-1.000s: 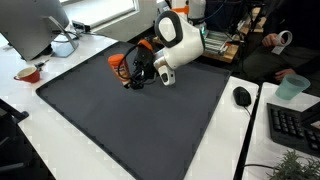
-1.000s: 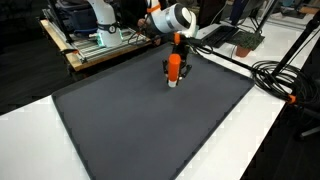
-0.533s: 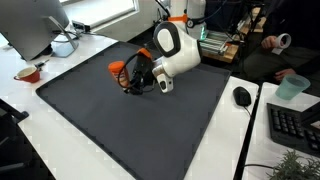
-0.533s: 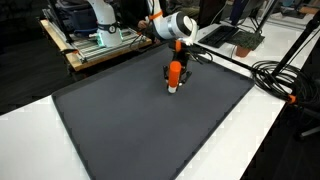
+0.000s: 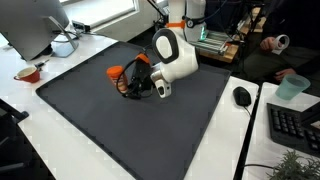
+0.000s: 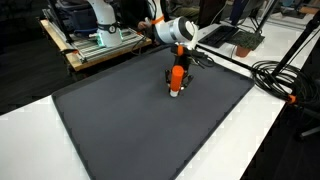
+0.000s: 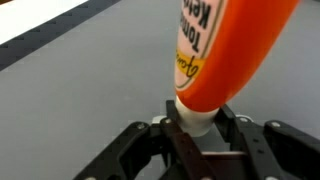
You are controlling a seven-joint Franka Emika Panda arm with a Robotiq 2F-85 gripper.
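Where the dark mat (image 6: 130,130) covers the desk (image 6: 25,130), the orange bottle (image 6: 176,78) sits over its far middle, contact with the mat not determinable. Gripper (image 7: 197,122) is closed narrowly on the bottle's white cap. Cables (image 6: 270,72) lie farther right on the desk.

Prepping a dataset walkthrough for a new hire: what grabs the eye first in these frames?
The orange squeeze bottle, with lettering that looks like tomato ketchup, fills the wrist view, and the gripper is clamped on its white end. In both exterior views it stands out bright against the far part of the big dark mat, below the bulky white arm. A computer mouse and a keyboard sit on the white table beside the mat.
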